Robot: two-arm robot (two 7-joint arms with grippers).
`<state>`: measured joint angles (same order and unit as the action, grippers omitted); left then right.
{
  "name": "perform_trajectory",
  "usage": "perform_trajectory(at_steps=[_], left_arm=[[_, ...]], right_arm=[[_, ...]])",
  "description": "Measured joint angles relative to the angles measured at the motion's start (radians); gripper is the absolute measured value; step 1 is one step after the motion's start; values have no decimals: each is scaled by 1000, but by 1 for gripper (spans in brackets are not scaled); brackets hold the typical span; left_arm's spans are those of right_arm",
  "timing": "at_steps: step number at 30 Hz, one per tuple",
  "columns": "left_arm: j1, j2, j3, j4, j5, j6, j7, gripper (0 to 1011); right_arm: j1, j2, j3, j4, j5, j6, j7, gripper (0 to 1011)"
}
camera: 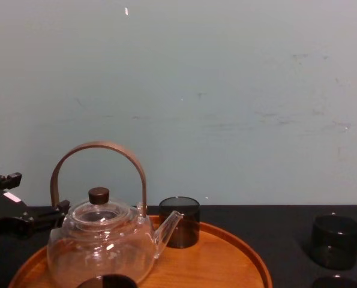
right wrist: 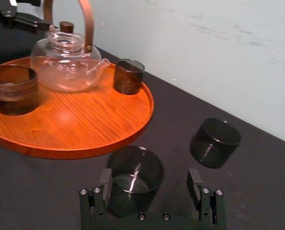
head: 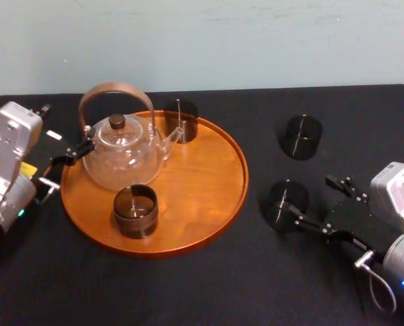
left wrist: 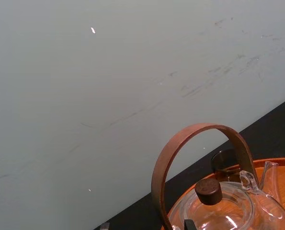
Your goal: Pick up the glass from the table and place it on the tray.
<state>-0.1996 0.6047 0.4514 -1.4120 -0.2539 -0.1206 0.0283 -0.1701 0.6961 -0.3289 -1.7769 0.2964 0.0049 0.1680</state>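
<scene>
The glass (head: 287, 198), dark and smoky, stands upright on the black table (head: 208, 285) to the right of the tray (head: 208, 183). My right gripper (head: 305, 193) is open around it above table height. In the right wrist view the glass (right wrist: 132, 175) sits between the fingers, close against one finger (right wrist: 106, 179), with a gap to the other. My left gripper (head: 64, 128) is open beside the tray's left rim, next to the glass teapot (head: 123, 156), with nothing between its fingers.
A second dark glass (head: 301, 136) stands on the table behind the first. On the tray are the teapot with its brown hoop handle, a dark glass (head: 181, 121) at the back and a banded cup (head: 135, 210) at the front. The tray's right half is bare wood.
</scene>
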Motion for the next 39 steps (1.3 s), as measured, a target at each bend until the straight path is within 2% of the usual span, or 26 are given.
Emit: perform_trajectory(at_steps=[19, 39], left_arm=[[0, 0, 0, 0, 0, 0, 0, 1010], [0, 0, 0, 0, 0, 0, 0, 1009]], right_arm=[[3, -52, 15, 33, -13, 21, 60, 1002], [49, -124, 14, 132, -44, 40, 129, 1002]])
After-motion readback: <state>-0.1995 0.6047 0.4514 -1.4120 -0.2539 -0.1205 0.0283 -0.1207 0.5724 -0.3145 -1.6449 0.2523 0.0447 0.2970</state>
